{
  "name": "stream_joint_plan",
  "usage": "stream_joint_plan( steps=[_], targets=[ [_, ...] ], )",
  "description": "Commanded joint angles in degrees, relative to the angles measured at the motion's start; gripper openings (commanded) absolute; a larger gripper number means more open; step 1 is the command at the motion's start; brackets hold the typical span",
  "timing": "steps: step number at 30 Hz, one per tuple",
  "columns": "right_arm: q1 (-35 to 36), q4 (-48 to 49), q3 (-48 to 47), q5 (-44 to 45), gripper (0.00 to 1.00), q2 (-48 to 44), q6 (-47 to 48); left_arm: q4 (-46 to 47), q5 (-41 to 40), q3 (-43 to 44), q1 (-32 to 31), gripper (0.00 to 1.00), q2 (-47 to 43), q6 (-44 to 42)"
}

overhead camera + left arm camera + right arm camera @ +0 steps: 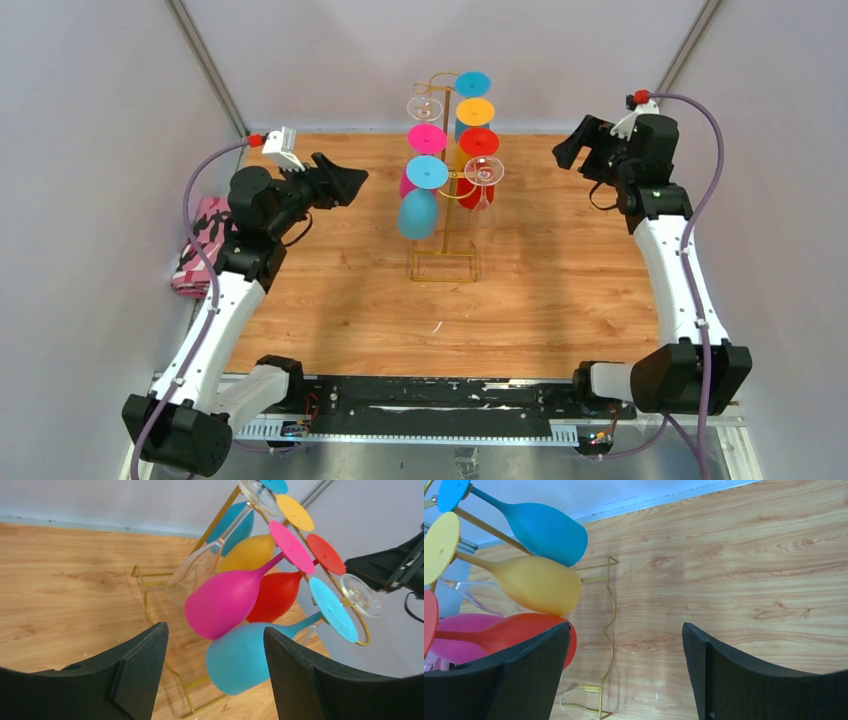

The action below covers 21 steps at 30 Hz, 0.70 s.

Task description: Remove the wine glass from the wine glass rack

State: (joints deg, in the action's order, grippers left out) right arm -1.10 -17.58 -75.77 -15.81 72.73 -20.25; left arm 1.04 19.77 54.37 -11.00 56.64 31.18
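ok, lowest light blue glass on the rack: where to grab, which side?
The bowl, from the left arm's side with the open left gripper. The light blue glass hangs upside down, foot hooked on the rack, bowl lowest and outermost; the pink glass crowds its thin stem.

The gold wire rack stands upright at upper centre of the top view, with a cyan glass, pink glass, blue glass, yellow glass, red glass and clear glasses hanging bowl-down from its side hooks.
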Motion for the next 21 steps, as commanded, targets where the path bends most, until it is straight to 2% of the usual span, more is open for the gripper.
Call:
stream_joint_plan(
  steps=[1,4,7,10,14,21],
  targets=[
    [0.89,-0.52,1.83,1.22,0.85,-3.26,-1.76,-4.69,-2.4,1.34,0.09,0.75,-1.96,-2.08],
    [0.87,2.61,6.55,-0.44,0.75,-7.96,-4.35,-5.0,-2.46,1.04,0.1,0.75,-3.59,-1.65],
    [0.91,10.84,11.46,-11.07,0.65,-11.44,-11.37,-4.59,-2.46,0.3,0.04,0.74,-5.33,-0.74],
    [0.89,23.24,15.21,-21.65,0.63,-12.53,-21.65,-4.68,-2.33,0.1,0.04,0.74,-6.21,-0.35],
    [2.44,33.61,18.27,-27.16,0.65,-13.59,-30.56,-5.34,-1.7,-0.02,0.1,0.75,-6.3,-0.38],
    [5.39,39.44,18.07,-32.6,0.63,-10.23,-37.79,-5.17,-1.88,-1.31,0.05,0.75,-6.55,-0.48]
  ],
)
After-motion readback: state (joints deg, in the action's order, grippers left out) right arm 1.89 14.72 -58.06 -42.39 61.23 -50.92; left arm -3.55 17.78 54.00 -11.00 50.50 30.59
